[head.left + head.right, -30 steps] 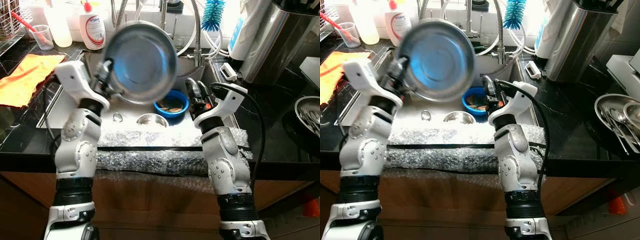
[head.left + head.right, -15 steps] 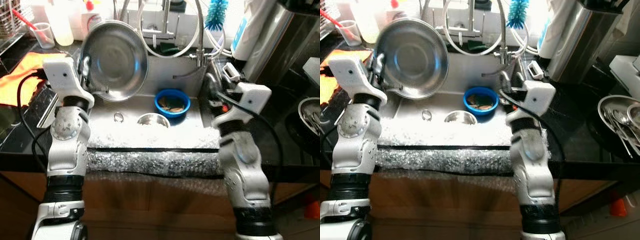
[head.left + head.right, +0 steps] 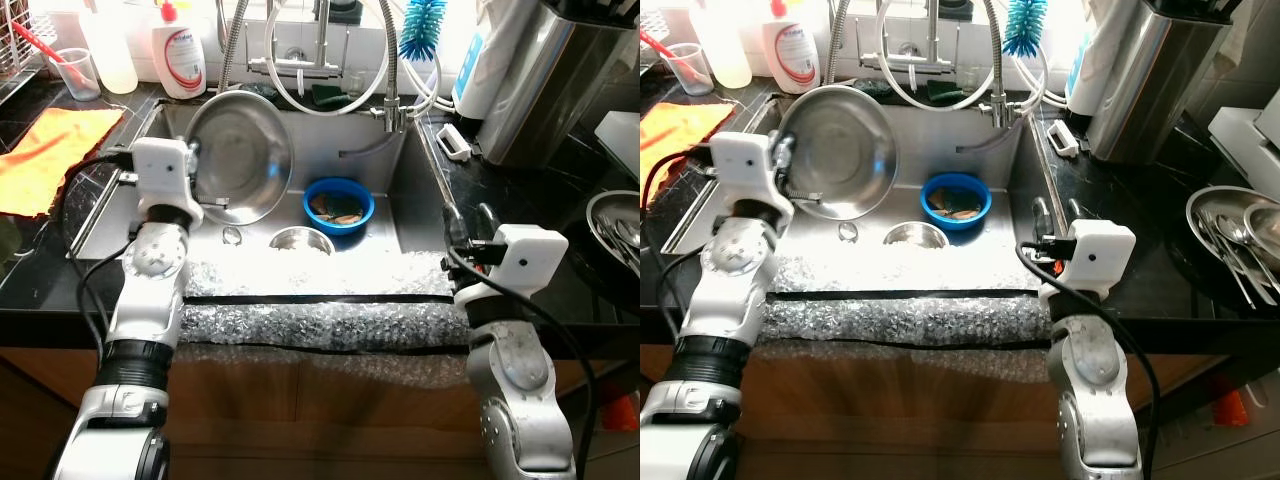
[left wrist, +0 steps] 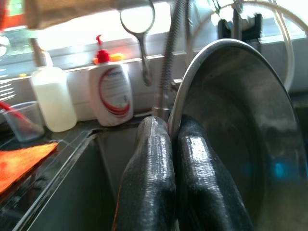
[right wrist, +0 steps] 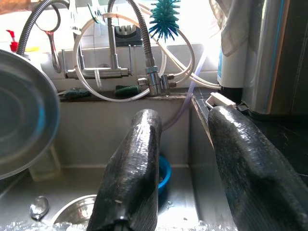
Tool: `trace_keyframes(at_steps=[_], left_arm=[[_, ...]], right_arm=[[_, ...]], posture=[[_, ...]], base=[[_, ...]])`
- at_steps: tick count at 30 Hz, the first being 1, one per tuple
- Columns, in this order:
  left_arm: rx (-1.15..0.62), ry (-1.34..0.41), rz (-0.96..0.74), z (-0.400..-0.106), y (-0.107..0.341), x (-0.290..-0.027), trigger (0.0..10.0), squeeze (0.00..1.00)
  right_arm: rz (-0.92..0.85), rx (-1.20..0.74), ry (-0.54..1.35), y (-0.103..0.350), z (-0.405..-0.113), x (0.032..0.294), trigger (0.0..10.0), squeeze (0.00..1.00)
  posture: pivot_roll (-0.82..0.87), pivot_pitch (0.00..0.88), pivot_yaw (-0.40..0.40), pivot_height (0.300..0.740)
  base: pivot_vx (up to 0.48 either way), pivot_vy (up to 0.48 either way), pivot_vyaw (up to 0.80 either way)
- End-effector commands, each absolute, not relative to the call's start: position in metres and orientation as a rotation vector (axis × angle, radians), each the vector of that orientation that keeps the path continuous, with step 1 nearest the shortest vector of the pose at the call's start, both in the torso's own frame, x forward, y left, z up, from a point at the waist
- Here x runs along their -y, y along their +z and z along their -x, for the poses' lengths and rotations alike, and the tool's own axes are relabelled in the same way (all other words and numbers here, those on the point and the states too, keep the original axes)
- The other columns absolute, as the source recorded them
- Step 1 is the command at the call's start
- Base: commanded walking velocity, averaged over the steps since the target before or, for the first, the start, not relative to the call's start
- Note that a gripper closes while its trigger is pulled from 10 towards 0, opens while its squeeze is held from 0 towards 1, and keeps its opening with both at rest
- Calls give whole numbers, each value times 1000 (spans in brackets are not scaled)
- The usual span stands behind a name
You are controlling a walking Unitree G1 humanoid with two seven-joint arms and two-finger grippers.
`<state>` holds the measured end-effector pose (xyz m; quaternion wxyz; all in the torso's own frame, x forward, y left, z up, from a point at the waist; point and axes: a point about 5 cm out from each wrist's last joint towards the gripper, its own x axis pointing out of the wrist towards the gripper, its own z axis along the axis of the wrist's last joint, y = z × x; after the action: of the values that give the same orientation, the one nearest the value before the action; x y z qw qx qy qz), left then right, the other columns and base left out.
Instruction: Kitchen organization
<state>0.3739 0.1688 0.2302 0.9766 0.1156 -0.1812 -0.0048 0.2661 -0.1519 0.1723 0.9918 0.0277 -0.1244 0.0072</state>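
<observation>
Left wrist view: left tool [image 4: 174, 139] pinching steel pan [image 4: 240, 139] rim; right tool [image 5: 180, 144] spread, holding nothing.

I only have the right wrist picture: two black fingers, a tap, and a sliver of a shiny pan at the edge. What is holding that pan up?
Observer: The left claw is, pinched shut on the pan's rim, so it hangs tilted over the sink.
Operator: Is anything lying under it?
Observer: A spoon rests on the sink floor just below the pan.
Operator: That blue thing past my fingers?
Observer: A blue bowl with scraps inside, beside the drain.
Operator: And my own claw?
Observer: The right claw is open and holds nothing, at the sink's right edge.
</observation>
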Motion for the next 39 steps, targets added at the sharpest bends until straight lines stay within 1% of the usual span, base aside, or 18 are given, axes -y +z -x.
trace_keyframes(at_steps=[1,4,6,14,15,22,32,33,39], left_arm=[[357,-32,-292,-379,232,-163,10000,0],[257,-68,-364,-392,224,-158,10000,0],[219,-80,-404,-396,221,-157,10000,0],[73,-171,-471,-402,200,-149,10000,0],[73,-171,-471,-402,200,-149,10000,0],[-84,-248,-462,-399,170,-145,10000,0],[-155,-271,-437,-397,159,-145,10000,0],[-166,-279,-424,-397,158,-145,10000,1000],[-156,-288,-406,-396,158,-144,10000,1000]], right_arm=[[-52,257,9,176,-263,152,10000,0],[-58,246,16,175,-261,148,10000,0],[-63,244,20,175,-261,146,10000,0],[-69,240,36,176,-262,140,10000,0],[-69,240,36,176,-262,140,10000,0],[-74,232,53,176,-265,136,10000,0],[-84,225,74,177,-266,131,10000,0],[-86,225,76,177,-267,131,10000,0],[-87,224,81,177,-268,130,10000,0]], posture=[[-30,67,-62,740],[-29,68,-59,740],[-31,68,-58,740],[-33,63,-57,740],[-33,63,-57,740],[-30,68,-62,740],[-31,71,-64,740],[-30,70,-64,740],[-29,69,-64,740]], base=[[0,0,0],[0,0,0],[0,0,0],[0,0,0],[0,0,0],[0,0,0],[0,0,0],[0,0,0],[0,0,0]])
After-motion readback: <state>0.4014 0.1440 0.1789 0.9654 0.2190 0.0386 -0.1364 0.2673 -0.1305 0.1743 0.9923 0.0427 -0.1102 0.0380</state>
